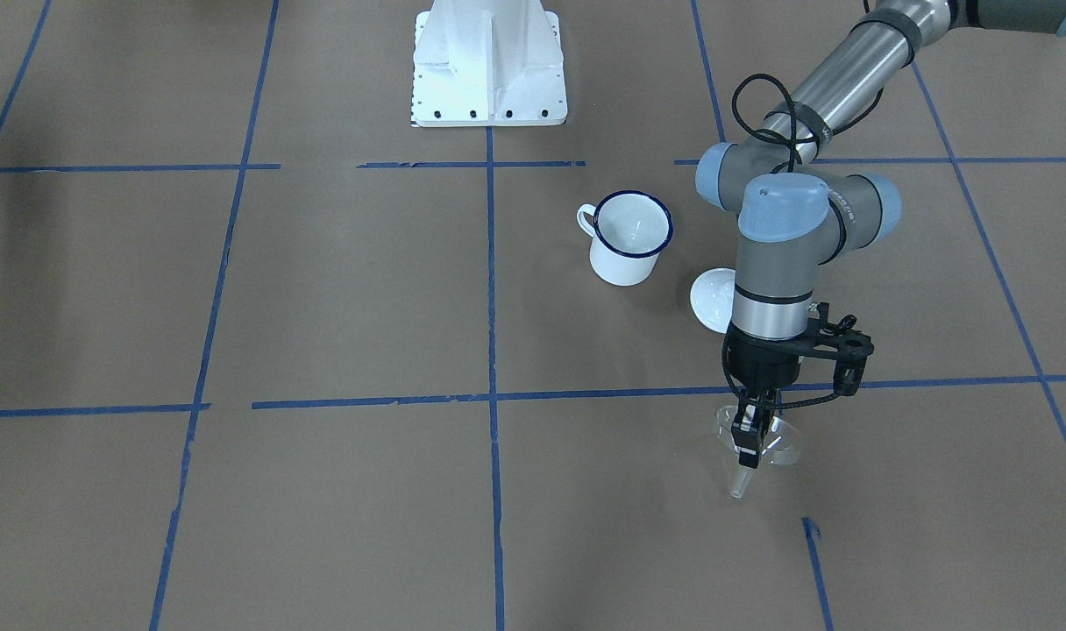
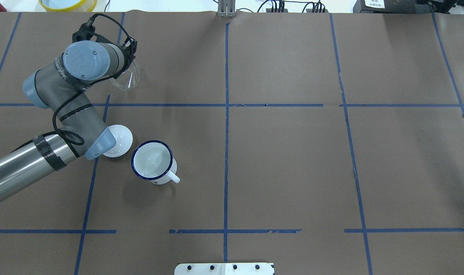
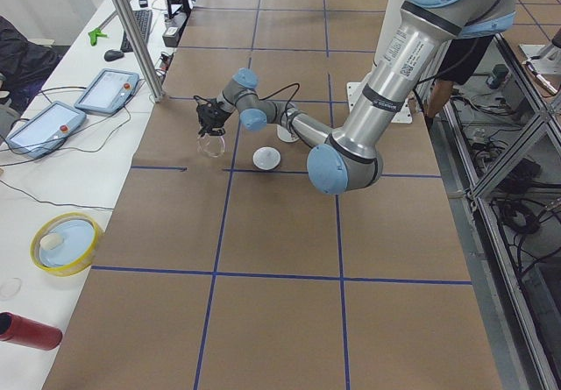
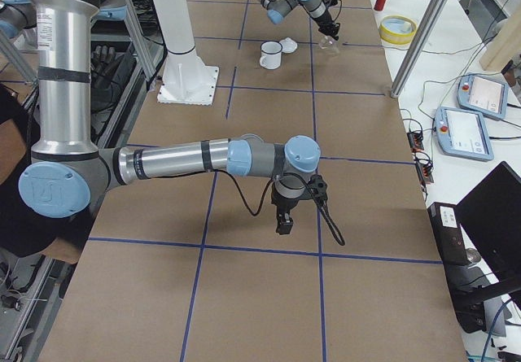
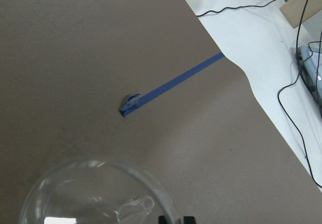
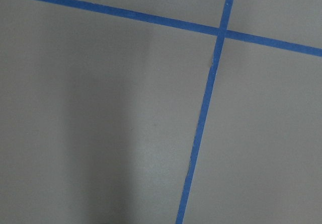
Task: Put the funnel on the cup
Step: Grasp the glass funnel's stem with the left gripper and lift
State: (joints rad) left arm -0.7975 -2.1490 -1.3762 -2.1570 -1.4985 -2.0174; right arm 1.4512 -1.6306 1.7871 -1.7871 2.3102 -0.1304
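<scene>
Far left in the overhead view, the left gripper is clamped on the rim of the small clear plastic funnel. The funnel hangs tilted, its thin spout slanting down toward the paper; whether the tip touches cannot be told. Nearer the robot, a round white knobbed lid lies flat, partly hidden under the arm's blue-capped joint. Just beside it to the right, not touching, stands the white enamel cup with a dark blue rim. It is upright and empty, well apart from the funnel, its loop handle turned toward the robot. The lid lies roughly between funnel and cup. Far to the right, the right gripper hangs above the table; whether its fingers are apart or together cannot be told.

The table is covered in brown paper gridded with blue tape. A white base plate sits at the robot's edge. Beyond the far edge, a white bench carries a yellow dish, a red cylinder and two grey touch-screen pendants.
</scene>
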